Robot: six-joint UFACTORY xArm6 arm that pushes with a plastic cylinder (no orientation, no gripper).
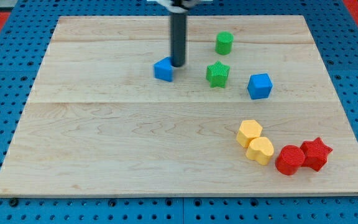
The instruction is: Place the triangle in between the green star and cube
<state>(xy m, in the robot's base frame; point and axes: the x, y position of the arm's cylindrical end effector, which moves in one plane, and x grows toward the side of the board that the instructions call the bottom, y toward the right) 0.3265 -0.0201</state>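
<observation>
The blue triangle [163,70] lies on the wooden board [104,143] in its upper middle, well to the view's left of the green star [217,73]. My tip [178,65] stands just at the triangle's upper right edge, seemingly touching it, though the contact itself is hard to make out (a bare rod, it grips nothing). The blue cube [260,86] sits to the right of the star and slightly lower. A green cylinder [224,42] stands above the star. Near the lower right, two yellow blocks [255,142] touch each other, beside a red cylinder [289,160] and a red star [316,154].
</observation>
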